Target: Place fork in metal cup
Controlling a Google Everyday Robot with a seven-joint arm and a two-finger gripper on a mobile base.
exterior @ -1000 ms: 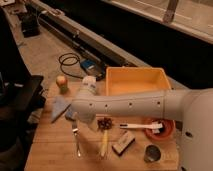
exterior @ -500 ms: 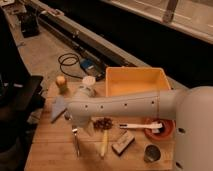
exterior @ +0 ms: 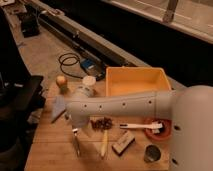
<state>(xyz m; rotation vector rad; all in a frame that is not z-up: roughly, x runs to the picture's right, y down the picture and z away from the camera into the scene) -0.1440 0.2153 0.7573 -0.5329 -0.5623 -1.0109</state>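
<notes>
The fork (exterior: 76, 143) is slim and silver and lies on the wooden table (exterior: 50, 150) near its front left. My gripper (exterior: 71, 124) is at the end of the white arm (exterior: 125, 105), which reaches across from the right. It hangs just above the fork's far end. The metal cup (exterior: 151, 153) stands upright at the front right, well away from the gripper.
A yellow bin (exterior: 137, 80) stands at the back. An orange bowl (exterior: 162, 131) holds a white-handled utensil (exterior: 140, 126). A yellowish stick (exterior: 104, 142), a grey block (exterior: 123, 142), a brown clump (exterior: 102, 123), a white cup (exterior: 89, 81) and a round fruit (exterior: 61, 81) lie around.
The arm has swung a little left and down, bringing the gripper closer to the fork. The objects on the table have not moved.
</notes>
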